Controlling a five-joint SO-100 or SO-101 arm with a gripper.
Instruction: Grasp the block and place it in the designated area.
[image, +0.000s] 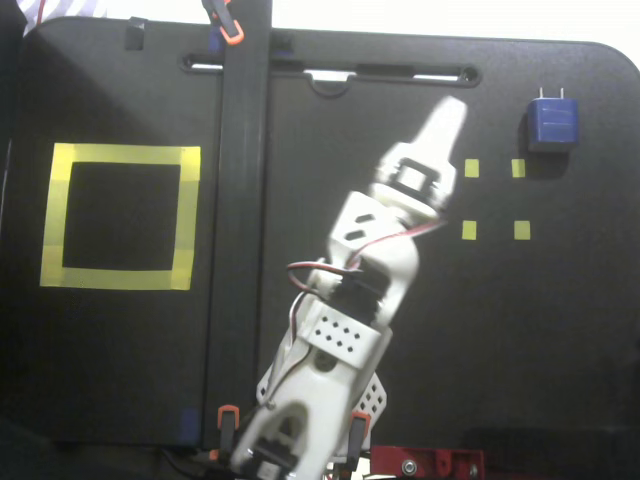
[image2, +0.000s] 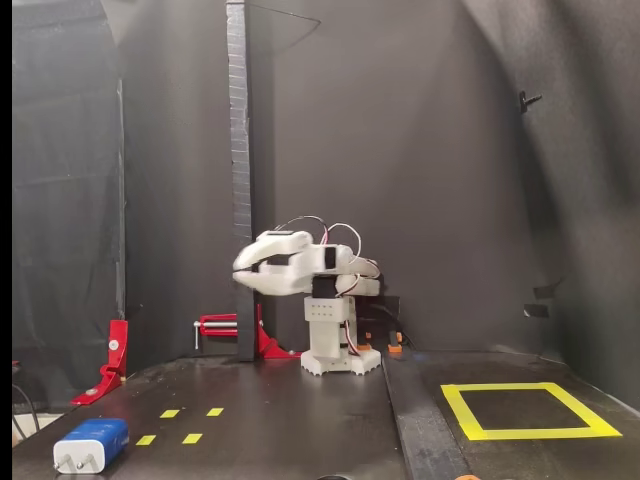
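A fixed view from above shows the white two-finger gripper (image: 452, 108) raised over the black worktop (image: 560, 330), its jaws pressed together around nothing, well apart from the small dark-blue boxy block with two silver prongs (image: 553, 122), which lies just beyond the four small yellow tape squares (image: 495, 199). The large yellow-taped square with a black interior (image: 120, 216) sits empty on the far side of a dark flat strip (image: 241, 240). The reach appears barely begun; next the arm likely must swing toward the block, spread its jaws and descend.
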